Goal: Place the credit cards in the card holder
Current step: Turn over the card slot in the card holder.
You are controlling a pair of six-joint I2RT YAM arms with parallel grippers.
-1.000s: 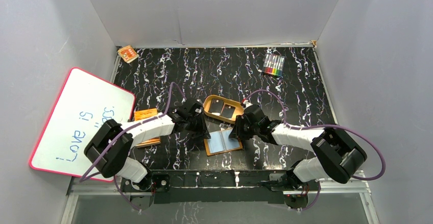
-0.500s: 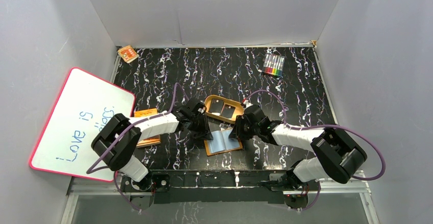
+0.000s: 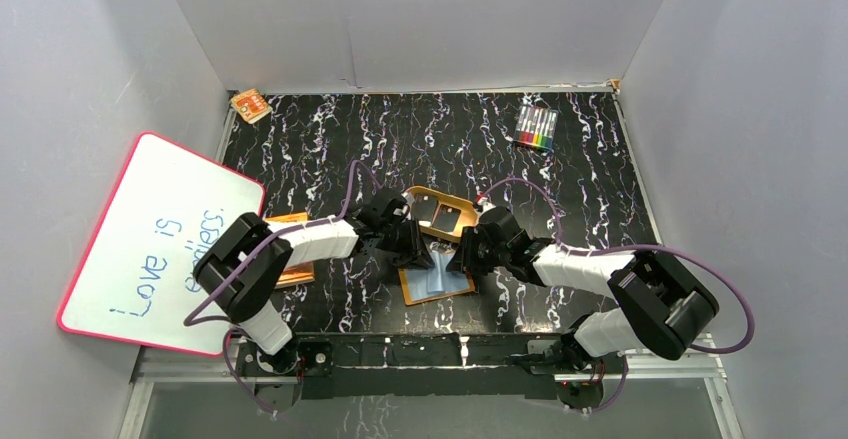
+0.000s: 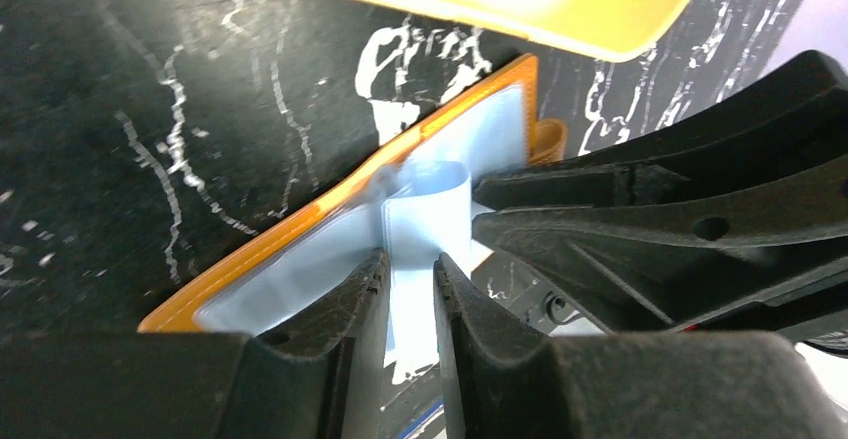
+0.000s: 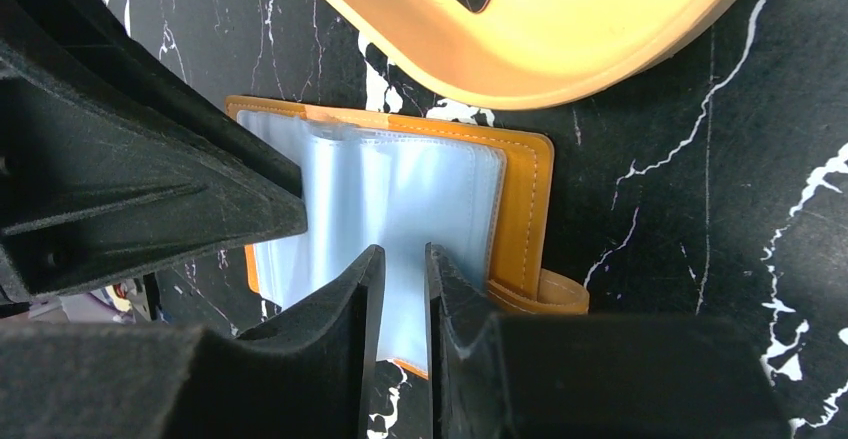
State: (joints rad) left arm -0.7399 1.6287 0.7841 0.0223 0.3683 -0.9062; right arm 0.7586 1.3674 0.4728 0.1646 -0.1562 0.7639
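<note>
Table: work sits near centre. Tan tray holds the black credit cards; none loaded yet, so the whole task remains. Card holder lies open just in front of the tray, one sleeve raised. Left gripper: jaws narrow, sleeve between them; clamped or not, cannot tell. Right gripper: jaws narrow at the sleeves, likewise unclear.

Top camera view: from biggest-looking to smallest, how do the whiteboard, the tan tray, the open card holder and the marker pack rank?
1. whiteboard, by far the largest.
2. tan tray and card holder: they look about alike and both are partly covered, so I won't rank them.
3. marker pack, the smallest.
</note>
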